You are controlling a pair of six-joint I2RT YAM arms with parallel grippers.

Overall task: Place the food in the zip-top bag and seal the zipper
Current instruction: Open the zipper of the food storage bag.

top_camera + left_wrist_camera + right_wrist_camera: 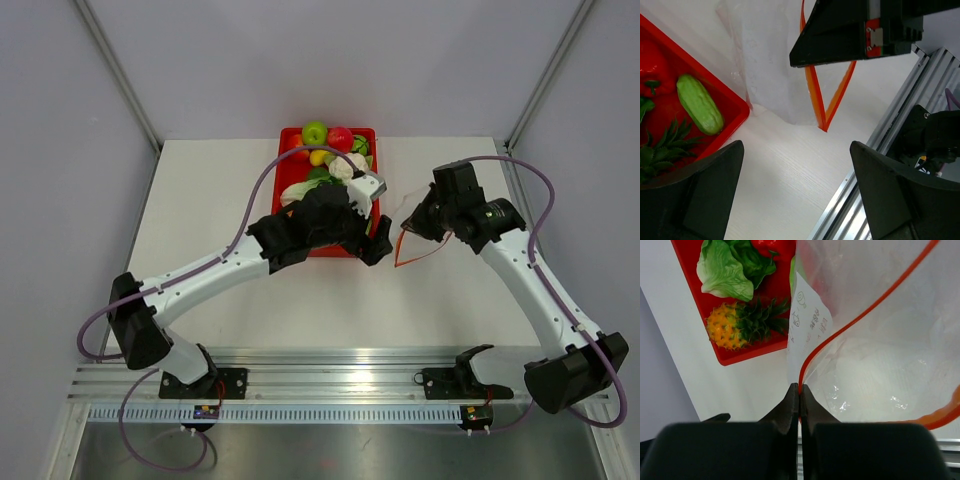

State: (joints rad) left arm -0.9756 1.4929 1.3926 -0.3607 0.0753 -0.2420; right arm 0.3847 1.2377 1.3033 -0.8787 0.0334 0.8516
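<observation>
Plain pale walls (300,60) close in a white bench (220,200), with an aluminium rail (340,372) along the near edge where the two arms are bolted. A red tray (284,140) sits at the far middle of the bench, full of toy produce. The food is all in that tray. The short green cucumber (700,104) lies near the tray's corner. A red tomato-like piece (652,65) sits just beyond it. The lettuce (722,272) rests beside an orange pineapple (726,329).

The clear zip-top bag (412,245) is held up just off the tray's right edge. The right gripper (800,390) has its fingers pressed tight together on one lip of the bag's mouth, pinching the orange-red zipper (860,315). The two zipper strips stand apart, so the mouth gapes in a loop. A white printed label (810,320) shows through the plastic.

The left arm reaches across the tray. The left gripper (797,192) hangs over bare bench between the tray's corner and the bag, fingers spread wide with nothing between them. It is near the bag's mouth but, as far as I can see, not touching it.
</observation>
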